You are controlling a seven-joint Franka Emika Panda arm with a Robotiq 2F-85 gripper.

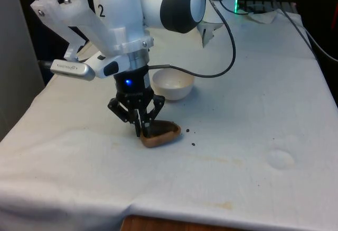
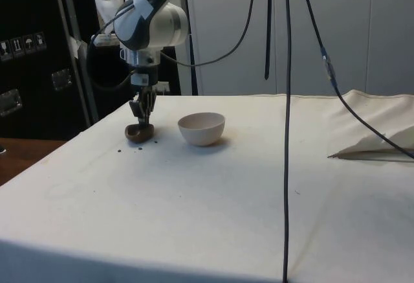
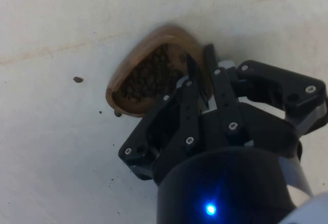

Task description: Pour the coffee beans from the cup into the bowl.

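In the front view, my gripper [image 1: 141,130] points straight down at the cloth, its fingers drawn close together and pinching the rim of the brown wooden cup [image 1: 161,134]. The cup rests on the table [image 1: 253,99] and reaches out from my fingertips toward three o'clock. The white bowl [image 1: 172,84] stands apart from it, beyond the cup at about one o'clock. A few loose beans [image 1: 188,132] lie on the cloth just past the cup at three o'clock.

From the side, my gripper [image 2: 143,122] comes down on the cup [image 2: 139,132] from twelve o'clock. The bowl [image 2: 202,128] sits near it at three o'clock, not touching. Spilled beans [image 2: 137,149] dot the cloth around six o'clock of the cup.

At the wrist, my fingers [image 3: 192,78] clamp the cup's wall, one inside and one outside. The cup [image 3: 148,75] holds dark coffee beans [image 3: 151,75] and lies at nine o'clock from my fingertips.
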